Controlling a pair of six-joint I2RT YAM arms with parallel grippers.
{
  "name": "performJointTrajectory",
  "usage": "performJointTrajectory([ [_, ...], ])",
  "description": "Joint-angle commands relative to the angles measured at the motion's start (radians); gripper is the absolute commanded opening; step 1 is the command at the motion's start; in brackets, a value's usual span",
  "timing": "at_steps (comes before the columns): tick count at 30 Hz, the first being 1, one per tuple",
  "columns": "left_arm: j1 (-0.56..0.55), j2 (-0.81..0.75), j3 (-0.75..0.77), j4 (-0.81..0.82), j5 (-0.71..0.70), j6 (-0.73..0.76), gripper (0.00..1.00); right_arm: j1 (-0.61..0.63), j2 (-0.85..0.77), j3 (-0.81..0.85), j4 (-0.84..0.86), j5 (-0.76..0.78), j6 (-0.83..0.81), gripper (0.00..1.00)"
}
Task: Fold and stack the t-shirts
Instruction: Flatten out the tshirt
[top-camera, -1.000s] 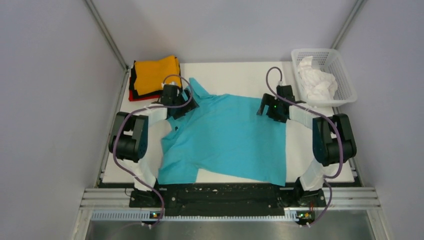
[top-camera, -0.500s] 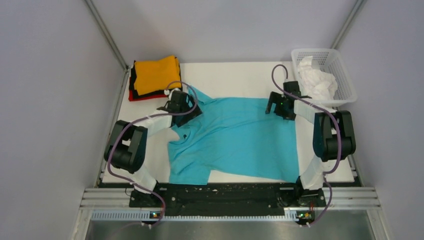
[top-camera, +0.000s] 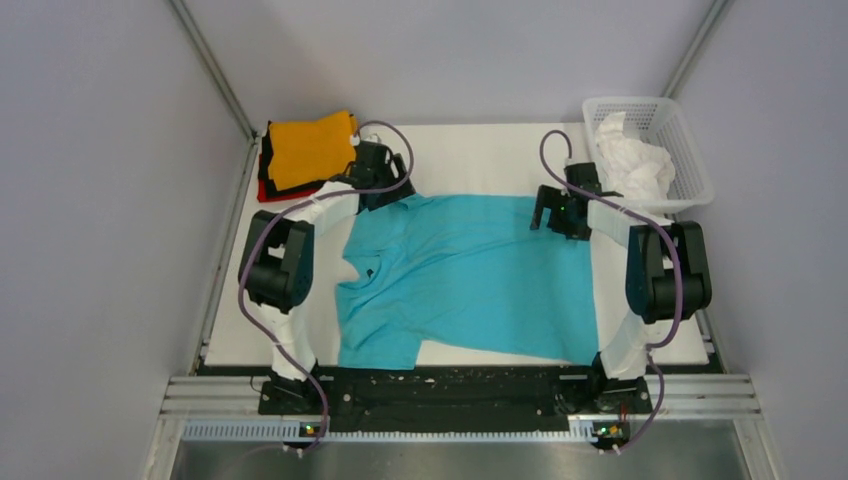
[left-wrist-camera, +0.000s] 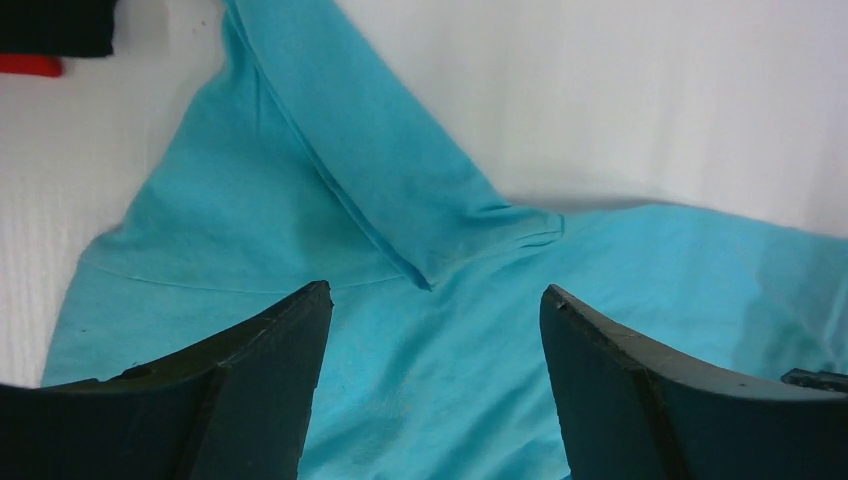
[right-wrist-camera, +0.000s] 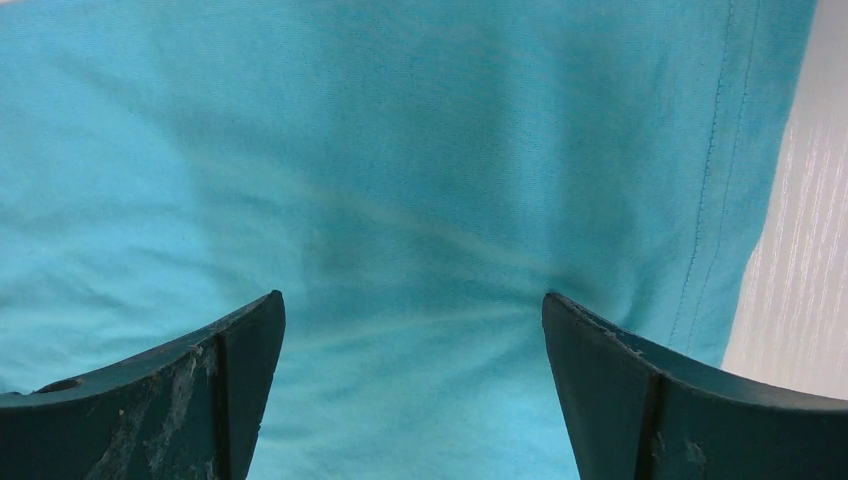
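The teal t-shirt (top-camera: 470, 275) lies spread on the white table, with one sleeve bunched at its near left. My left gripper (top-camera: 378, 185) is open over the shirt's far left corner. In the left wrist view the left gripper (left-wrist-camera: 435, 300) holds nothing, with the folded sleeve (left-wrist-camera: 380, 170) just ahead of it. My right gripper (top-camera: 558, 210) is open over the far right corner. In the right wrist view the right gripper (right-wrist-camera: 415, 305) hovers over flat teal cloth (right-wrist-camera: 400, 150), close to its hem (right-wrist-camera: 715, 150). The orange tee (top-camera: 310, 150) tops a folded stack with black and red under it. The white tee (top-camera: 635, 160) lies crumpled in the basket.
The white lattice basket (top-camera: 690, 150) stands at the far right corner. The folded stack sits at the far left corner, just left of my left gripper; its black edge (left-wrist-camera: 60, 25) and red edge (left-wrist-camera: 30, 65) show in the left wrist view. Bare table (right-wrist-camera: 800, 250) lies right of the hem.
The teal shirt shifted right, then settled flat. My left gripper moved back and right toward the shirt's far left corner. The right gripper moved slightly right, then stayed put.
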Motion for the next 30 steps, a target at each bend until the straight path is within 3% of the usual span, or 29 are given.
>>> performJointTrajectory([
  [1, 0.001, 0.050, 0.038, -0.014, 0.039, 0.001, 0.79, 0.004, -0.034, 0.001, -0.017, 0.000, -0.011, 0.99],
  [10, 0.001, 0.149, 0.063, 0.101, 0.075, -0.161, 0.63, 0.004, -0.019, 0.004, -0.018, 0.003, -0.010, 0.99],
  [17, 0.002, 0.215, 0.114, 0.106, 0.093, -0.199, 0.56, 0.004, -0.023, 0.000, -0.019, 0.018, -0.013, 0.99],
  [21, 0.002, 0.229, 0.136, 0.101, 0.093, -0.206, 0.44, 0.003, -0.025, 0.001, -0.020, 0.028, -0.016, 0.99],
  [28, 0.002, 0.255, 0.236, 0.114, 0.047, -0.172, 0.03, 0.004, -0.022, 0.005, -0.022, 0.028, -0.015, 0.99],
  [30, 0.002, 0.275, 0.279, 0.119, 0.034, -0.162, 0.00, 0.004, -0.024, 0.005, -0.027, 0.051, -0.016, 0.99],
])
